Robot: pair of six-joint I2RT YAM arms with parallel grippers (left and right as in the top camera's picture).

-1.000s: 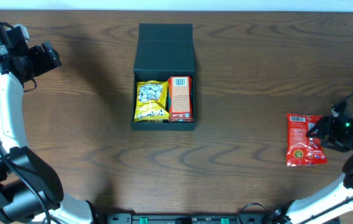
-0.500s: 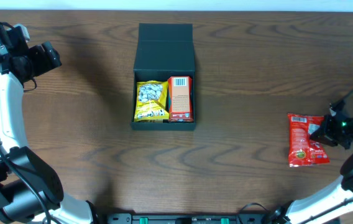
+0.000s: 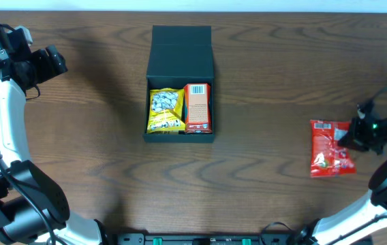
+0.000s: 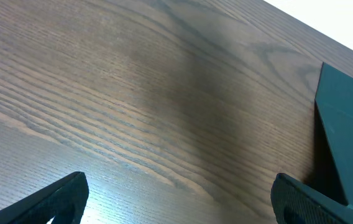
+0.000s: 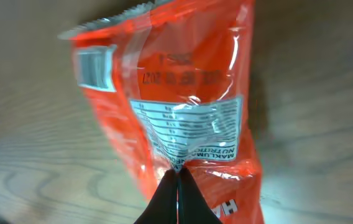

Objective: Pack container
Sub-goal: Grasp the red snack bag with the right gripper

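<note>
The container (image 3: 180, 51), a dark matte box with its flap lid folded back, sits at the centre back of the table. A yellow snack bag (image 3: 165, 110) and an orange carton (image 3: 197, 107) lie inside it. At the far right, my right gripper (image 3: 349, 136) is shut on the middle of a red snack bag (image 3: 328, 156). The right wrist view shows the fingertips (image 5: 178, 171) pinched together on the crinkled red bag (image 5: 183, 93). My left gripper (image 3: 57, 61) hangs open and holds nothing at the far left; its wrist view (image 4: 179, 180) catches the container's corner (image 4: 347, 137).
The brown wooden table (image 3: 268, 75) runs between the container and the red bag. My left arm's white links (image 3: 3, 129) stretch along the left edge. A black rail (image 3: 207, 239) lines the front edge.
My right gripper closed on the red bag's middle. The bag has since shifted a little to the left and tilted. The left arm has not moved.
</note>
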